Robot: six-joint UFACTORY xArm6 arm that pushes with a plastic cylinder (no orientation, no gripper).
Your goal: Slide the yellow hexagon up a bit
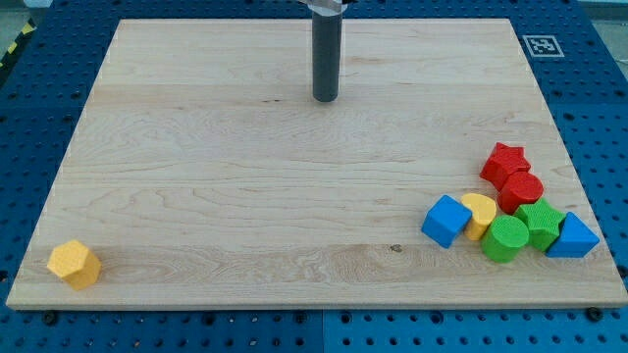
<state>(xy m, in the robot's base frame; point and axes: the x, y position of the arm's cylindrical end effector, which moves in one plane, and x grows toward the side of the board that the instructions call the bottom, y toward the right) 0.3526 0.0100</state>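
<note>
The yellow hexagon (75, 263) sits alone near the board's bottom left corner. My tip (325, 98) is at the end of the dark rod that comes down from the view's top middle. It rests on the board far up and to the right of the yellow hexagon, touching no block.
A cluster of blocks lies at the bottom right: a red star (504, 162), a red cylinder (521, 190), a blue cube (446, 220), a yellow half-round block (480, 212), a green cylinder (505, 238), a green block (541, 224) and a blue triangle (573, 236). A marker tag (541, 45) sits at the top right corner.
</note>
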